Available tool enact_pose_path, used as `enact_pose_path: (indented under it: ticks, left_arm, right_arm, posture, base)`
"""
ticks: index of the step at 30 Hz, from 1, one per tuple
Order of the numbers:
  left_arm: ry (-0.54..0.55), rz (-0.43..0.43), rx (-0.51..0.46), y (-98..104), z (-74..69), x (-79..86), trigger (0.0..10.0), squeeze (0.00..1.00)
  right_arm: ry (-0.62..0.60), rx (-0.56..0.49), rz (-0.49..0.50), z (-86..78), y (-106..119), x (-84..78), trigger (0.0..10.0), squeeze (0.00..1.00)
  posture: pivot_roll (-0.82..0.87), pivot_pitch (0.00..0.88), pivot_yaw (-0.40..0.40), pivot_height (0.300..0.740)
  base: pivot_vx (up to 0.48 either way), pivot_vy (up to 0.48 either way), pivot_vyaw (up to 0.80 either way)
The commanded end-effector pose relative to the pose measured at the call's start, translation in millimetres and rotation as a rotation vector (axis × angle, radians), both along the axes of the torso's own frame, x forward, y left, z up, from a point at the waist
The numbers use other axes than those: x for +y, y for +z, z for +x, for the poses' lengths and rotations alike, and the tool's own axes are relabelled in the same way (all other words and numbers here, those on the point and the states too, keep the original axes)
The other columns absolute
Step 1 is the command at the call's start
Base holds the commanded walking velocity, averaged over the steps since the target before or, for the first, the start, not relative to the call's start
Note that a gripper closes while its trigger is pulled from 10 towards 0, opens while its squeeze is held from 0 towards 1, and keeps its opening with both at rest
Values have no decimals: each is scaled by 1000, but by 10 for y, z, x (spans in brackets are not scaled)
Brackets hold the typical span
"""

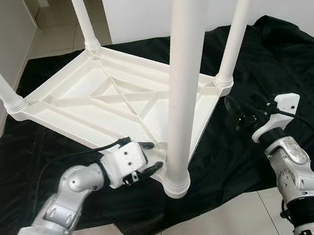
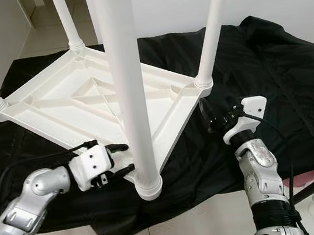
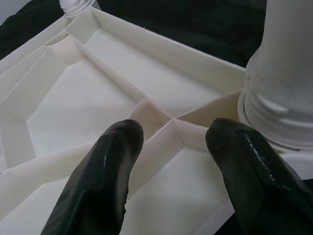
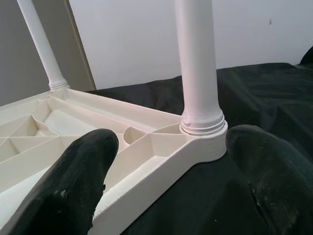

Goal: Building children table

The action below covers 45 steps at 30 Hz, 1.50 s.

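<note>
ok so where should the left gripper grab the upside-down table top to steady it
Probably the outer rim of the table top by the nearest leg, coming in from the robot's side. The top lies underside up on the black cloth, so its edge wall and ribs are exposed. The left gripper is open right there; one finger inside the rim, one outside should pinch it.

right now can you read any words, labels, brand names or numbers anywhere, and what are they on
None can be read. The white table top and its legs are plain, the black cloth carries no print, and the left gripper and right gripper show no legible marking.
</note>
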<state>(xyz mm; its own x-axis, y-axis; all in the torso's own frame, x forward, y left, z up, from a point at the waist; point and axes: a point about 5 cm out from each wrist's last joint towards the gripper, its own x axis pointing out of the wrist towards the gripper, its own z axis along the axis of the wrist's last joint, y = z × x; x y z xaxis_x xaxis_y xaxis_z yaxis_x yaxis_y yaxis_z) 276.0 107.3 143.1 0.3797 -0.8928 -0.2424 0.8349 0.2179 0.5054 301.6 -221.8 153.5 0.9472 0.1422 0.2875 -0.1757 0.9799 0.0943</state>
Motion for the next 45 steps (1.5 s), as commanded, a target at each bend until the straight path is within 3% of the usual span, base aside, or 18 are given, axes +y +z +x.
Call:
enact_pose_path:
  ticks: [1, 3, 8, 16, 17, 18, 19, 22, 31, 32, 41, 45]
  left_arm:
    - [-39, 32, 31, -10, 0, 31, 10000, 0]
    - [-39, 32, 31, -10, 0, 31, 10000, 0]
    - [55, -9, -5, 343, 177, 506, 10000, 0]
    - [36, 62, -3, 330, 135, 636, 10000, 0]
    - [14, 70, 63, 273, 112, 638, 10000, 102]
    - [14, 70, 63, 273, 112, 638, 10000, 102]
    - [-27, 95, 151, 174, 61, 630, 10000, 1000]
    - [-60, 114, 202, 99, 12, 610, 10000, 1000]
    - [-114, 148, 208, 32, -32, 569, 10000, 1000]
    - [-113, 166, 211, -9, -13, 545, 10000, 0]
    - [-129, 201, 201, -78, 95, 389, 10000, 0]
    - [-168, 167, 268, -100, 125, 234, 10000, 0]
  right_arm:
    - [2, 15, 2, -25, -41, 26, 10000, 0]
    - [2, 15, 2, -25, -41, 26, 10000, 0]
    - [9, 26, 4, -10, -59, 37, 10000, 0]
    - [27, 34, 5, 10, -69, 70, 10000, 0]
    - [28, 34, 4, 15, -68, 71, 10000, 0]
    - [28, 34, 4, 15, -68, 71, 10000, 0]
    - [30, 34, 2, 23, -60, 70, 10000, 0]
    - [31, 32, 0, 29, -50, 66, 10000, 0]
    - [26, 30, -8, 28, -35, 39, 10000, 0]
    - [22, 29, -11, 25, -30, 28, 10000, 0]
    - [18, 24, -15, 30, -8, 24, 10000, 0]
    - [20, 22, -17, 40, -1, 45, 10000, 0]
  posture:
    - [-34, 67, 9, 740]
    - [-34, 67, 9, 740]
    - [-14, 73, 1, 740]
    - [-1, 75, -11, 740]
    - [-1, 74, -13, 740]
    - [-1, 74, -13, 740]
    - [-3, 73, -16, 740]
    - [-6, 73, -17, 740]
    - [-14, 73, -16, 740]
    - [-23, 75, -14, 740]
    - [-34, 86, -10, 740]
    - [-39, 93, -8, 740]
  base:
    - [0, 0, 0]
    - [0, 0, 0]
    - [0, 0, 0]
    - [0, 0, 0]
    - [0, 0, 0]
    - [0, 0, 0]
    - [0, 0, 0]
    - [0, 0, 0]
    - [0, 0, 0]
    - [0, 0, 0]
    - [0, 0, 0]
    - [0, 0, 0]
